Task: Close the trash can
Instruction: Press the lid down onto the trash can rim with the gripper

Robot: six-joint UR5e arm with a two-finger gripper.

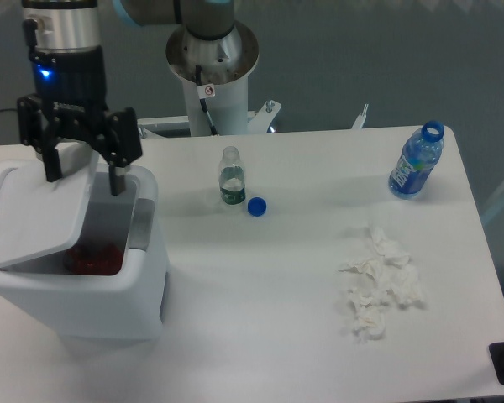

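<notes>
I'm hanging my pincer (pixel 80 178) fingers-down right over the bin (pixel 76 256), jaws spread wide w/ nothing between them. One finger is pointing at the lid (pixel 35 214), the other is pointing into the open mouth just beside the lid's free edge.

The bin is directly below me, at the near-left corner of the table (pixel 277 277). The relation that matters: the lid is lying below and to the camera-left of my fingers, tilted, its low edge sitting toward the bin's left wall and its free edge raised beside the opening under my right-hand finger. So the lid's long axis is running front-to-back under me, roughly crosswise to my finger line, and the hinge seems to be on the side away from the grey tab (pixel 141 225). That tab is sitting below and just to the right of my pincer.

Something red (pixel 92 259) is showing inside, below the gap. Can't tell if either fingertip is touching plastic; looks apart, but the angle is hiding it.

My guess for the coming move: pushing the free edge down and toward the tab side till it's sitting flat. Lid isn't shut yet. Only one arm here, so no choosing.

Bottles, cap, tissue are all well off to my right, out of the way.
</notes>
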